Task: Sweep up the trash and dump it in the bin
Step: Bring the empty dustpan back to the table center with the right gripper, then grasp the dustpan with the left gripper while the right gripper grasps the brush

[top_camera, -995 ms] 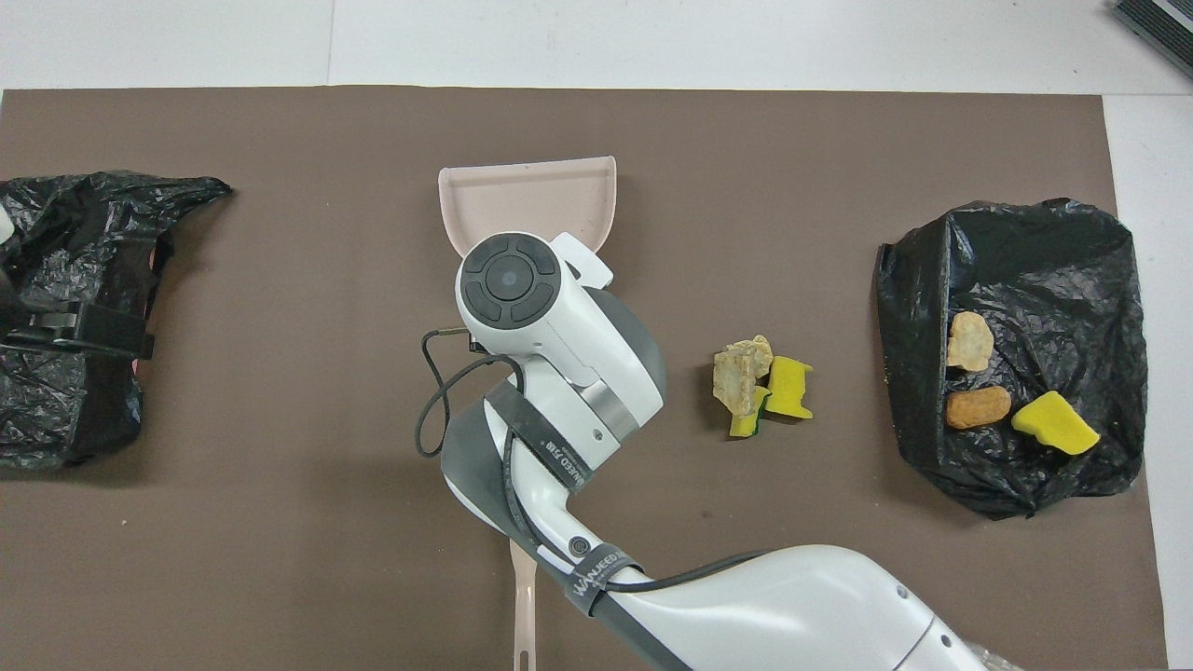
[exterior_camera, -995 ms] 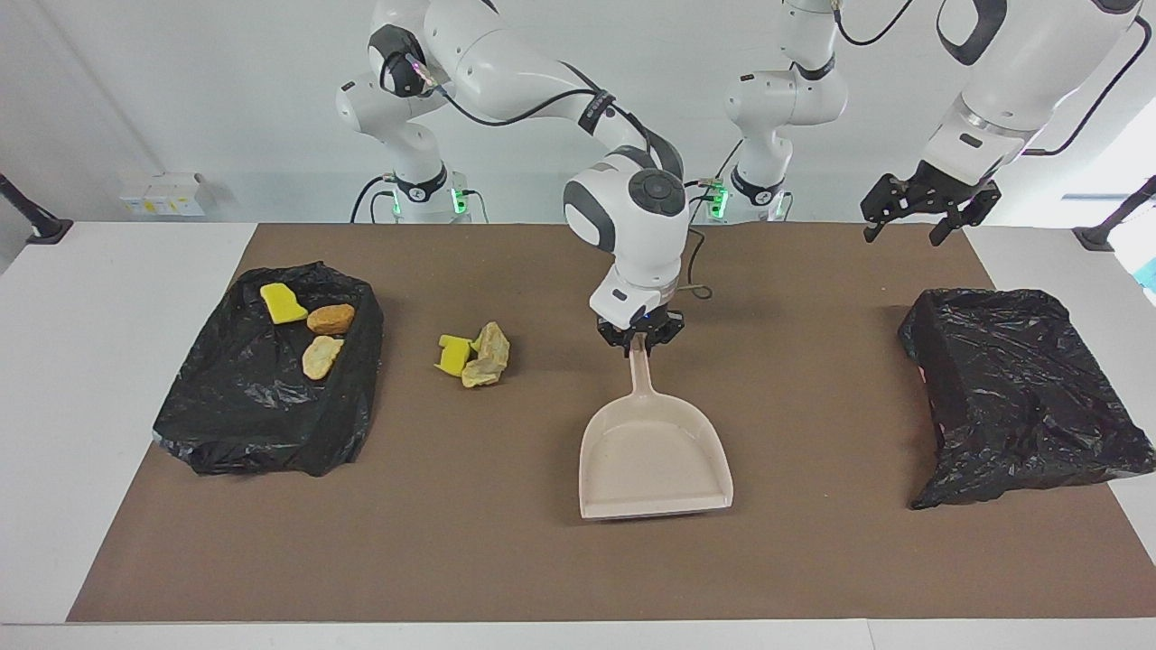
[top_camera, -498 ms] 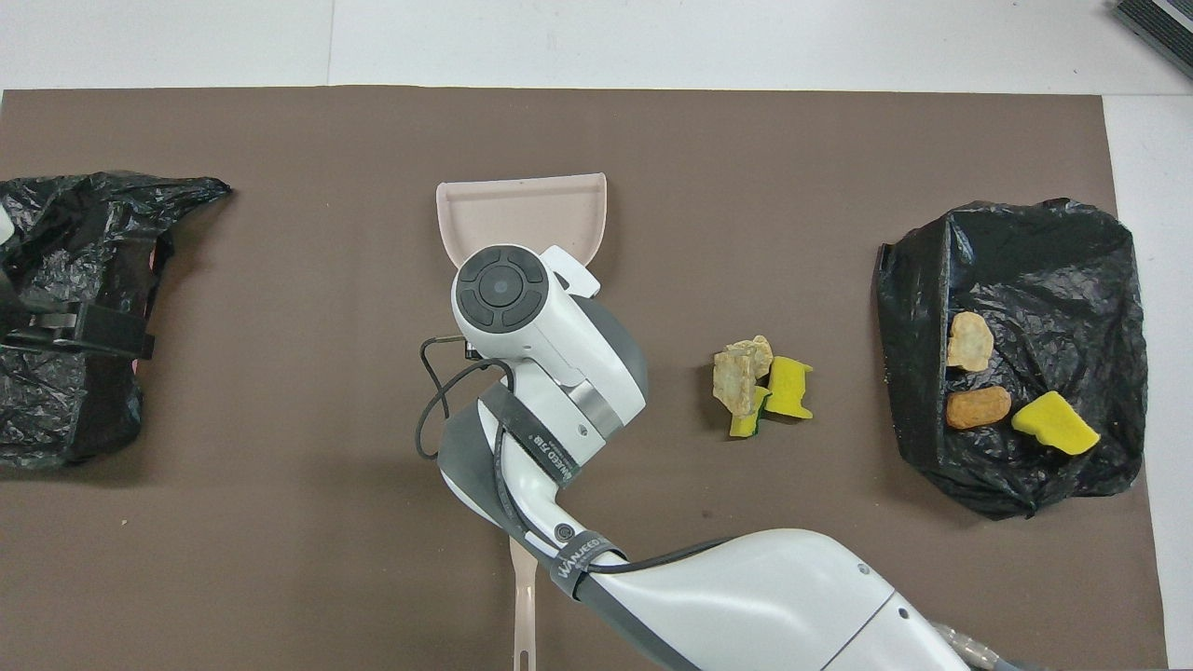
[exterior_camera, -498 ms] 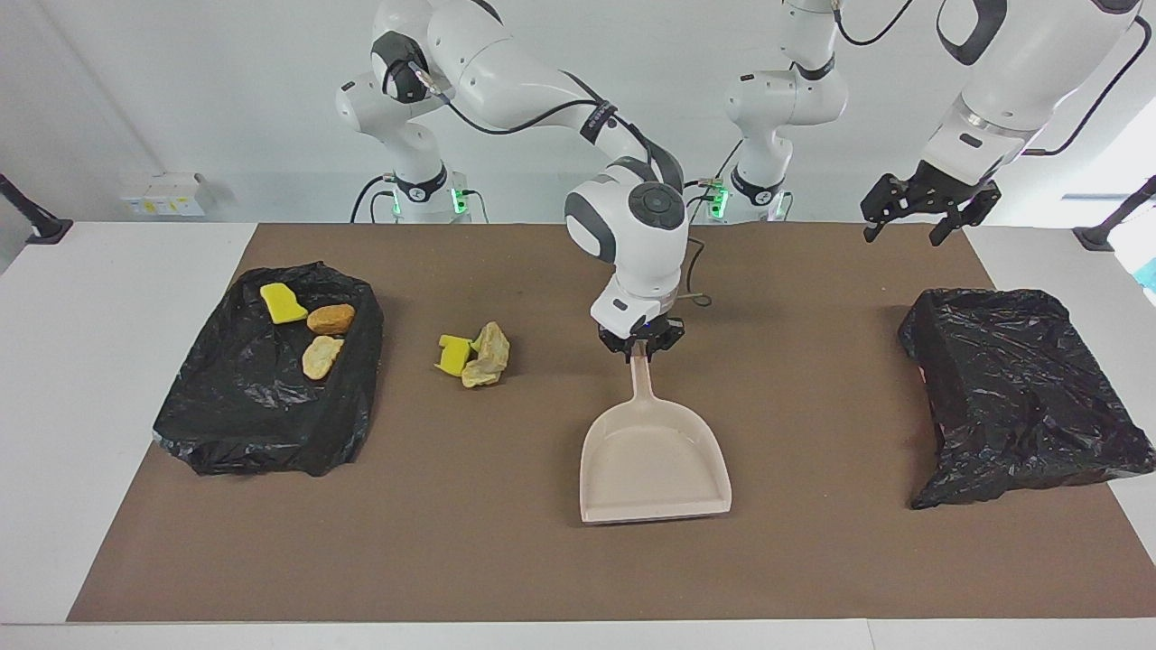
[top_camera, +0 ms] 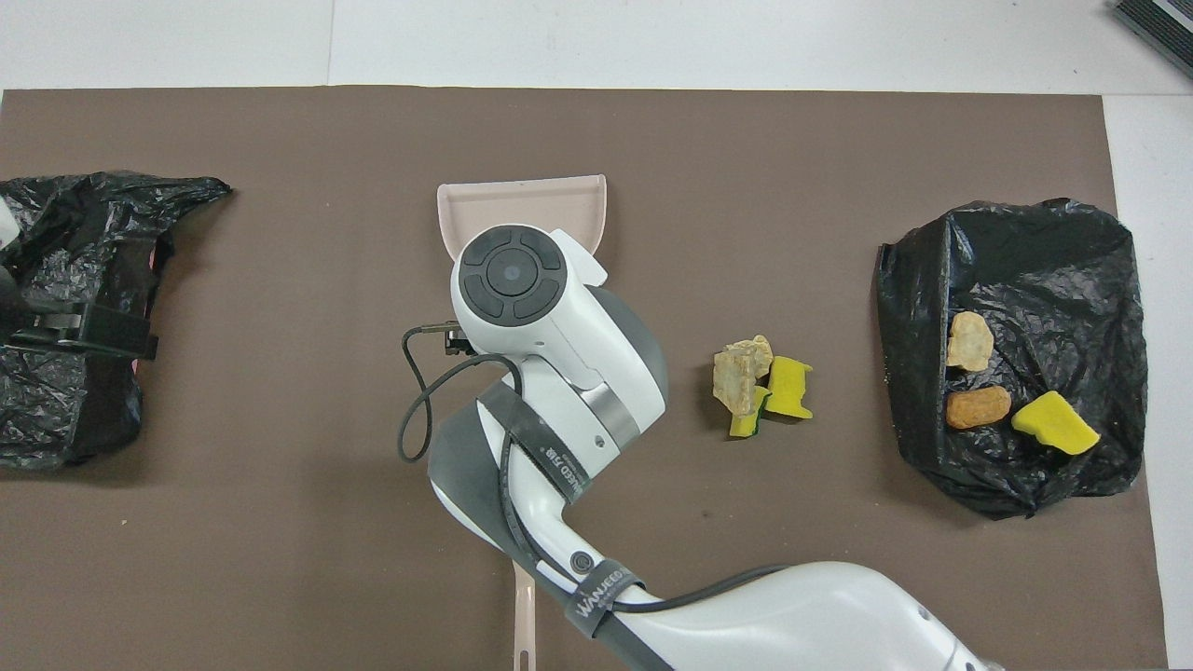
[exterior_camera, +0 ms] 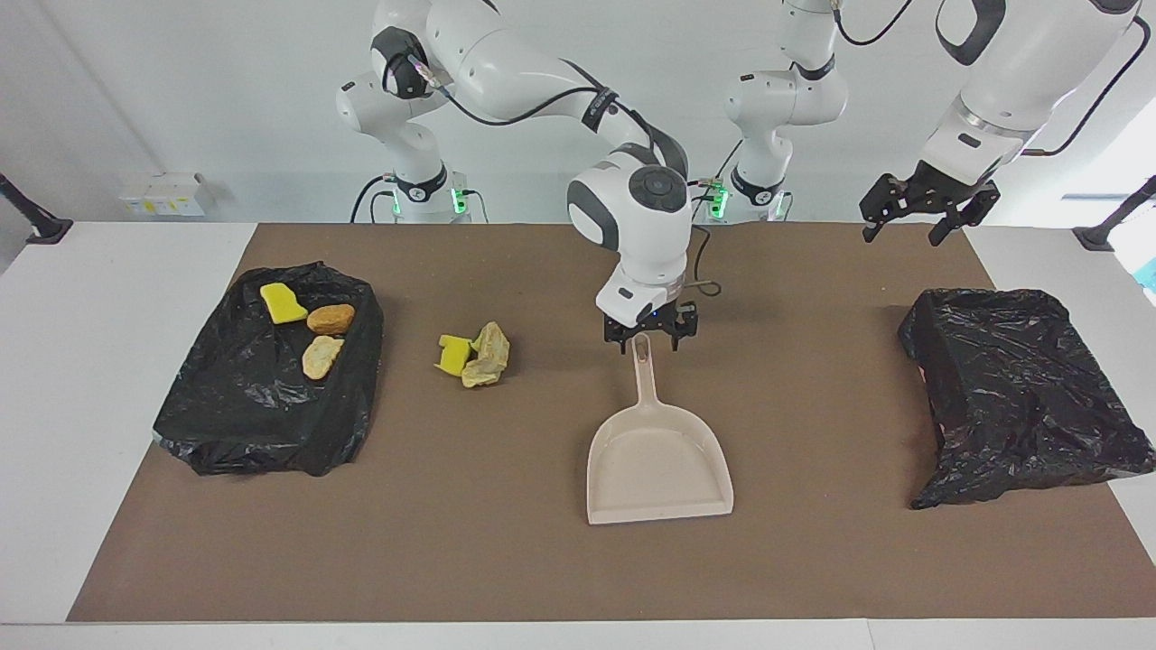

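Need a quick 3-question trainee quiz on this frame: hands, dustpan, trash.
1. True or false: the right hand is clamped shut on the dustpan handle.
2. How many trash pieces lie in the black-bagged bin at the right arm's end of the table?
3. Pick one. The loose trash pile lies: A) in the dustpan; B) on the brown mat, between the dustpan and that bin; C) in the bin at the left arm's end.

Key:
1. False. Its fingers stand open at the handle's end.
2. Three: one yellow chunk and two golden-brown rolls.
3. B
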You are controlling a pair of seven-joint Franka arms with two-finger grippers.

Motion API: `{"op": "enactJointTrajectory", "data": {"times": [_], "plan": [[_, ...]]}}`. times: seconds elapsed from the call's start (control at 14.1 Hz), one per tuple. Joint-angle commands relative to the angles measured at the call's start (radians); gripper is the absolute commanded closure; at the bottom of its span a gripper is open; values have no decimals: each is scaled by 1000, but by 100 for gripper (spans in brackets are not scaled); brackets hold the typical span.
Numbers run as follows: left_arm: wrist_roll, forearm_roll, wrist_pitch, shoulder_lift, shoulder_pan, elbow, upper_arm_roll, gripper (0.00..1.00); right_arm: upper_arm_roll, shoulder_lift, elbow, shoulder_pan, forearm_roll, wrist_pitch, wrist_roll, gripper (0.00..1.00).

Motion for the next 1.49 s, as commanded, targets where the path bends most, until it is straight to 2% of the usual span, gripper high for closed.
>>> {"op": "enactJointTrajectory", "data": {"times": [0.0,0.14,0.21,0.36,0.5,0.64,0.85,1.21,1.42], "plan": [[7,17,6,-5,-23,-32,5,0,3,-181,-161,-6,62,-45,-15,0],[7,16,20,12,-46,-35,4,0,5,-328,-320,-3,100,-46,-16,0],[7,16,24,29,-66,-29,4,0,5,-378,-382,6,125,-46,-15,0],[1,11,53,43,-97,-36,4,0,8,-457,-521,35,204,-16,-13,0],[-9,8,70,83,-135,-29,4,0,8,-522,-630,68,228,-3,-16,0],[-12,2,118,136,-169,-29,2,0,8,-530,-692,111,251,53,1,0],[-38,-15,188,210,-218,-27,2,0,8,-533,-817,157,291,243,30,0],[-84,-4,322,307,-331,-38,4,0,8,-516,-908,255,295,380,94,0],[-232,-3,392,368,-407,-33,5,0,8,-524,-968,282,306,420,100,0]]}}
